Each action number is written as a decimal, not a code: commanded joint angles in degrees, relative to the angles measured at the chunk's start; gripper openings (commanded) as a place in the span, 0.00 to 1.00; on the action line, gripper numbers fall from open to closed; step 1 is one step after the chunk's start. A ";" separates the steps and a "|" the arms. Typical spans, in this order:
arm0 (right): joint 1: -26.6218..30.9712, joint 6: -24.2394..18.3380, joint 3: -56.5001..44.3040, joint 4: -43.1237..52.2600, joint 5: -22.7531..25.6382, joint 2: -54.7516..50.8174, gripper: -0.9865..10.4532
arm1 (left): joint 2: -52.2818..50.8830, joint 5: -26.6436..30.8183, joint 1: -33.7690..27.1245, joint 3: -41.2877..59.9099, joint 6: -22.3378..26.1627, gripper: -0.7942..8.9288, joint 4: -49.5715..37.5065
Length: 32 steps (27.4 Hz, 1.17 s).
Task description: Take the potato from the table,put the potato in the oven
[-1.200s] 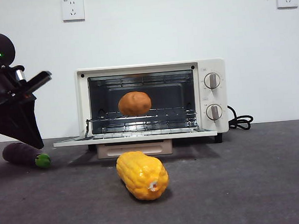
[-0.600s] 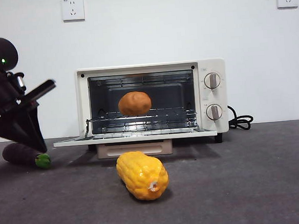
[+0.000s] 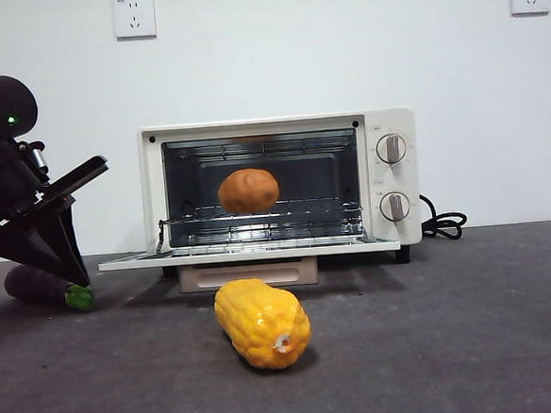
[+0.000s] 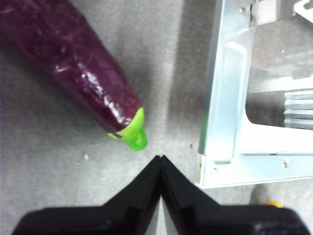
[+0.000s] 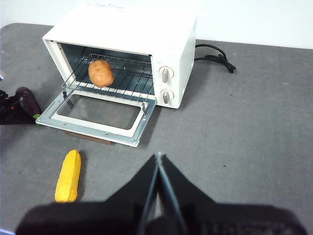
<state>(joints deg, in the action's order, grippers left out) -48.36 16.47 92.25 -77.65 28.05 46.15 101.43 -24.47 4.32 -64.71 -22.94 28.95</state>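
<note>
Table (image 3: pixel 474 344) in dark grey carries the oven (image 3: pixel 279 195), door dropped open, potato (image 3: pixel 248 190) resting on its wire rack. Corn (image 3: pixel 263 323) lies at the oven's 6 o'clock, eggplant (image 3: pixel 45 285) at 8 o'clock. Left gripper (image 4: pixel 160 159) hangs clenched and empty beside the eggplant's green tip; right gripper (image 5: pixel 159 157), clenched too, waits high above.

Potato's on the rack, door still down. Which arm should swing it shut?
Left, probably. The left gripper, jaws shut, hangs beside the open door's corner near the eggplant; the right gripper waits farther back from the oven.
</note>
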 commanded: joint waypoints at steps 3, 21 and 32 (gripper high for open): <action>-0.07 -0.20 -0.02 -1.14 0.11 -0.02 0.08 | 0.90 1.64 1.11 0.57 -1.33 0.08 -0.52; -0.07 -0.20 -0.02 -1.14 0.09 -0.02 0.08 | 3.80 0.46 4.42 0.55 -5.62 0.08 -4.17; -0.07 -0.13 -0.02 -1.11 0.09 -0.02 0.08 | 3.78 -2.54 4.35 0.55 -6.10 0.08 -4.44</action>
<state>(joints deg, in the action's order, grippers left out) -48.36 16.47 92.25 -77.65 28.08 46.15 104.79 -24.45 8.21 -64.69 -28.67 25.30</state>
